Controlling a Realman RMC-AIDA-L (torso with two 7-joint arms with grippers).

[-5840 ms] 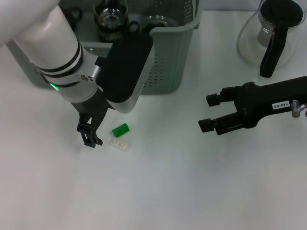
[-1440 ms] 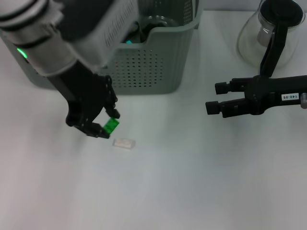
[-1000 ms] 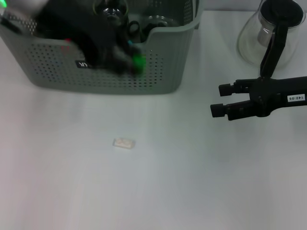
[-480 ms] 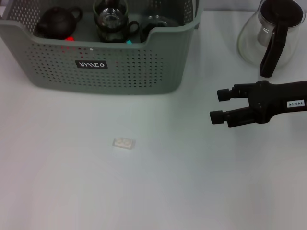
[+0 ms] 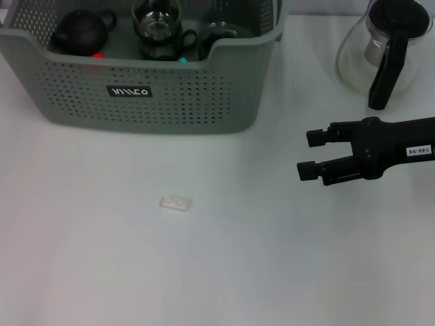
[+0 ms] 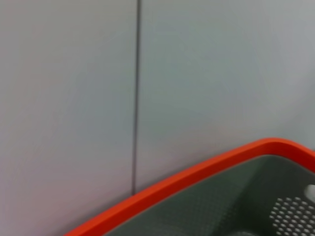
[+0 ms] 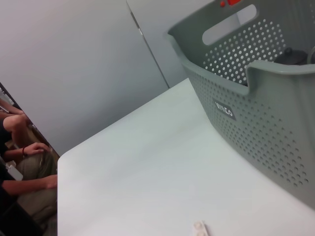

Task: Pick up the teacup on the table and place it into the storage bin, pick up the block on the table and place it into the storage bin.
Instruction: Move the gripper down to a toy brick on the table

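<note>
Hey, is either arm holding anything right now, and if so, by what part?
Nothing is held. The right tool hovers open and empty above the table, to the right of the storage bin. The left tool is out of view.

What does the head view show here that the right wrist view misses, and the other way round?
Only the head view shows the right gripper, jaws open above the table, the glass pot and the dark teapot inside the storage bin. Only the right wrist view shows seated people beyond the table's edge. Both show the storage bin, its label and the small pale block.
</note>
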